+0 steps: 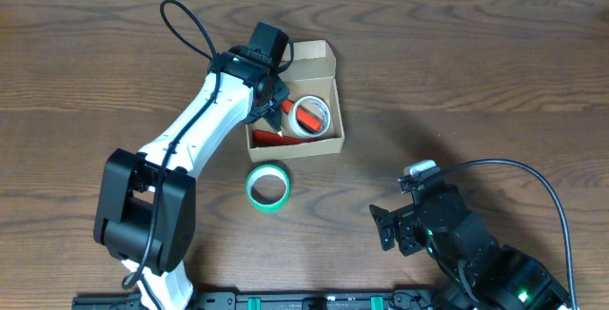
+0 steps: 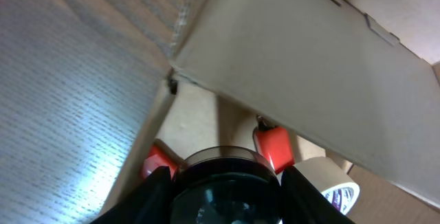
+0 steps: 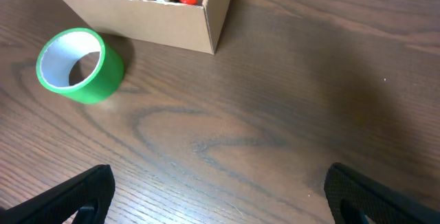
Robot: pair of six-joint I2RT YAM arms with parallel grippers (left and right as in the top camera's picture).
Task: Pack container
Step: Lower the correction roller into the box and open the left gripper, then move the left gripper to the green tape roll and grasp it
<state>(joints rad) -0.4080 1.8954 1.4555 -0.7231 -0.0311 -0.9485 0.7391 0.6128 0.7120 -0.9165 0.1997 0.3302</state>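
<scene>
The container (image 1: pixel 337 110) is a tan cardboard box with its flap lid (image 1: pixel 310 56) open at the far side. A white tape roll (image 1: pixel 326 112) and red-handled items (image 1: pixel 271 139) lie inside it. My left gripper (image 1: pixel 276 106) reaches down into the box's left half. In the left wrist view it (image 2: pixel 223 196) is partly open around a black round shape (image 2: pixel 223 172), low between the cardboard walls (image 2: pixel 295 66), with the white roll (image 2: pixel 330 183) to its right. My right gripper (image 3: pixel 227 203) stands wide open over bare table, holding nothing.
A green tape roll (image 1: pixel 252 188) lies on the wooden table just in front of the box, also seen in the right wrist view (image 3: pixel 103 73) beside the box wall (image 3: pixel 137 21). My right gripper (image 1: pixel 385 226) sits at the near right.
</scene>
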